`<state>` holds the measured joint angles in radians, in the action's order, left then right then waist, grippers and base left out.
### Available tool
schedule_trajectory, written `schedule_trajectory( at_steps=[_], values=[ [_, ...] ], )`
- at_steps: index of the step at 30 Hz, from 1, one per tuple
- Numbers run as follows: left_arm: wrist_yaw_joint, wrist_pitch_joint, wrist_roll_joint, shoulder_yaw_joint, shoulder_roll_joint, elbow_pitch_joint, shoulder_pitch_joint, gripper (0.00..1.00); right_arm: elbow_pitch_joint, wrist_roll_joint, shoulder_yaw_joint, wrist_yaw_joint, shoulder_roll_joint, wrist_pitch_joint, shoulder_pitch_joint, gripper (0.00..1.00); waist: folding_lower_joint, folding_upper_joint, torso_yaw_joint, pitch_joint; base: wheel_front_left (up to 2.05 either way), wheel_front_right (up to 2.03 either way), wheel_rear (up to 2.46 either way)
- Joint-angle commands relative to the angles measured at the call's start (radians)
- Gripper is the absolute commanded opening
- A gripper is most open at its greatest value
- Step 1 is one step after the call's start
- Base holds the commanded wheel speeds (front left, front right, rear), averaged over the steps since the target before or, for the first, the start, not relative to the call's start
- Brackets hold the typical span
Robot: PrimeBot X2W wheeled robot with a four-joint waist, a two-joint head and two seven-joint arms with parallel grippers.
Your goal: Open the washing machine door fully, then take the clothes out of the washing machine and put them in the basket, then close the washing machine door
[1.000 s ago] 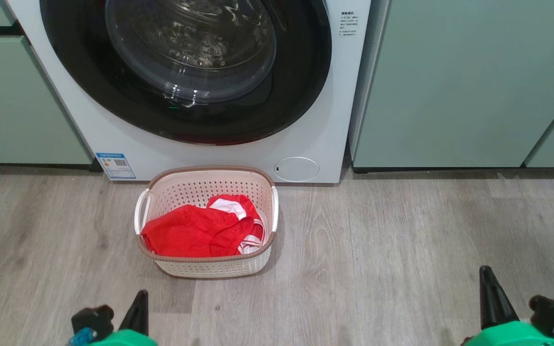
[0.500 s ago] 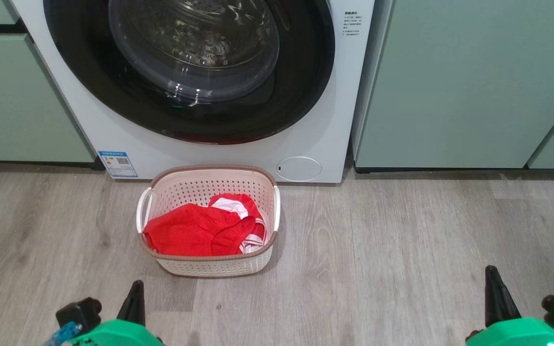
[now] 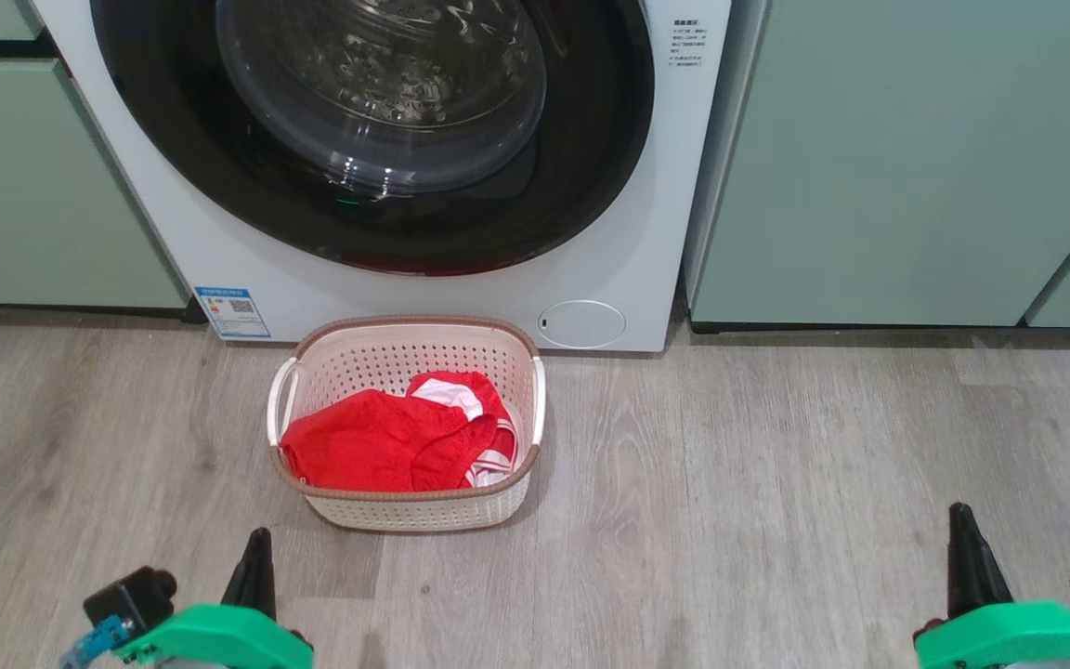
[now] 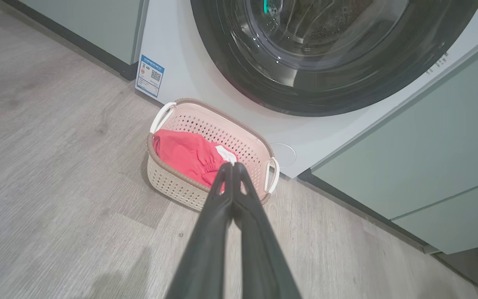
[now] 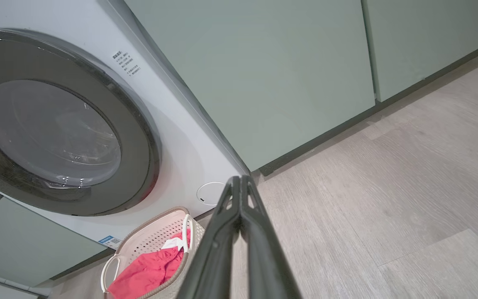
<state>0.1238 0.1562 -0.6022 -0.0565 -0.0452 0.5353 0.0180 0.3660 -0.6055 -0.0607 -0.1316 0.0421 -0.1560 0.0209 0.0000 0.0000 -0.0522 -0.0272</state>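
Head view first: you've got the basket (image 3: 405,509) standing on the floor (image 3: 776,483), tucked right up against the bottom edge of the washer (image 3: 619,251), between the blue sticker (image 3: 232,312) and the round flap (image 3: 581,323). And the clothes (image 3: 377,451) are in the basket, a red heap lying below the rim, with a flash of white and stripes at its right side. Look up and the door (image 3: 591,177) lies flush on the washer front, black rim all round, glass bowl bulging in the middle. Pale green cabinets (image 3: 869,158) flank the washer on both sides.

Over to your left wrist view: the left tool (image 4: 232,166) has its two fingers pressed tip to tip, gripping nothing. It hangs above the floor on the near side of the basket, apart from it, tips aimed at the basket's near right part.

Right wrist view now: your right tool (image 5: 240,179) is closed the same way, fingers together and empty. It hovers over bare floor well off to the basket's right, pointing toward the washer's lower right corner, near the flap.
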Motion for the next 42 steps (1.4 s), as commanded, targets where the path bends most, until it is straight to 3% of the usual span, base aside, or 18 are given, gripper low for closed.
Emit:
schedule_trajectory(
  at_steps=[1, 42],
  values=[
    [0.002, -0.011, -0.033, -0.017, -0.007, -0.039, 0.056, 0.0, -0.037, -0.035, -0.002, 0.0, 0.005, 0.009, -0.045, 0.0, 0.0, 0.0, 0.001, 0.001, 0.0, 0.0, 0.0],
    [0.004, -0.131, -0.485, -0.036, -0.006, -0.156, 0.072, 0.0, -0.076, -0.484, -0.026, 0.001, 0.007, 0.13, -0.084, 0.0, 0.0, 0.0, 0.025, 0.014, 0.0, 0.0, 0.0]
  ],
)
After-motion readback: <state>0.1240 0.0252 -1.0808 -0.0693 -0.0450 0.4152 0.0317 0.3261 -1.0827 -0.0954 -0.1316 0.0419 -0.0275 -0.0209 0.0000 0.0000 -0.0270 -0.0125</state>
